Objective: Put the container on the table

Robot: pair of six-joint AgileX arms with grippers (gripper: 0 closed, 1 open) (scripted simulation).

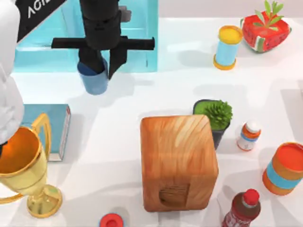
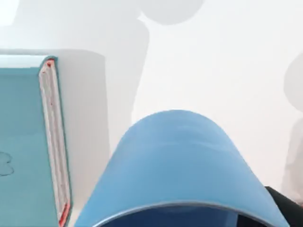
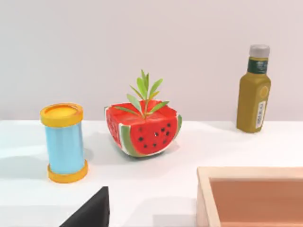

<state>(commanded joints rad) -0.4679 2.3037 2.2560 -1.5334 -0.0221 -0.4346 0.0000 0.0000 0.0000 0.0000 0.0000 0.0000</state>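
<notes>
My left gripper (image 1: pixel 104 67) pinches the blue container (image 1: pixel 95 80) between its jaws, holding it just off the turquoise shelf's (image 1: pixel 137 28) edge over the white table (image 1: pixel 109 142), the teal book (image 2: pixel 23 142) lying near below

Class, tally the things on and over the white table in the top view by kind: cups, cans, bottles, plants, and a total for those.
Cups: 2, the container in the left gripper, and the gold trophy cup.
Cans: 2, light-blue can, orange can.
Bottles: 2, small white bottle, red-capped bottle.
Plants: 2, potted plant, watermelon planter.
Total: 8.
</notes>
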